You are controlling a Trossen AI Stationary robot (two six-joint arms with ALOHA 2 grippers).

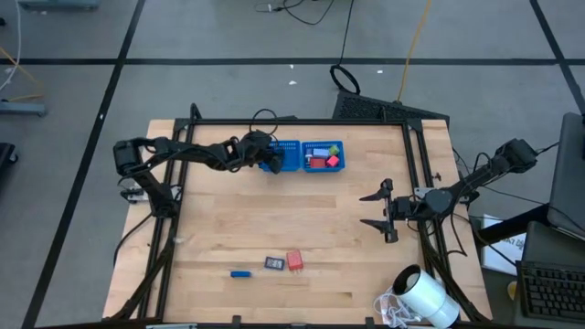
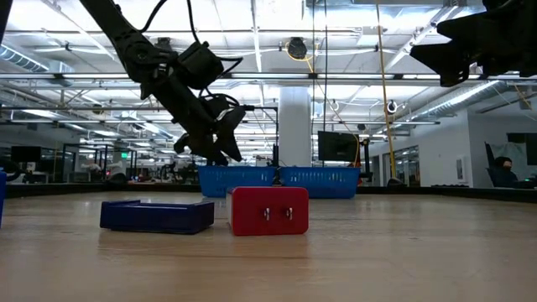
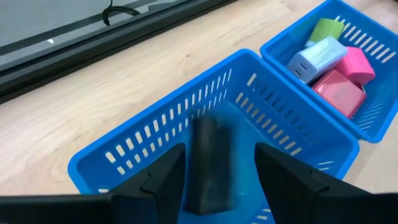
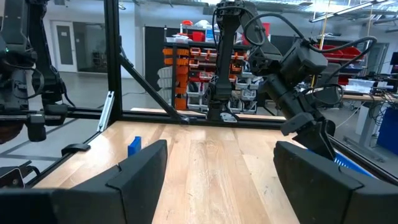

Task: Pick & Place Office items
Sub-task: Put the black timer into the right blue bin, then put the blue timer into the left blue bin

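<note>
My left gripper hovers open over the left compartment of the blue mesh tray at the table's far side. A blurred dark grey block shows between its fingers, with a gap to one finger. The right compartment holds green, light blue, pink and red pieces. Near the front edge a small blue piece, a dark grey piece and a red block lie flat on the wood. My right gripper waits open at the table's right side, touching nothing. My left gripper slants down from the table's left over the tray's left compartment. The dark grey block sits between its fingers above the compartment floor. Whether either finger touches the block, I cannot tell.
A big white cylinder lies at the front right corner. A black frame runs along the table's left, far and right sides. Bare wood stretches between the tray and the front pieces.
</note>
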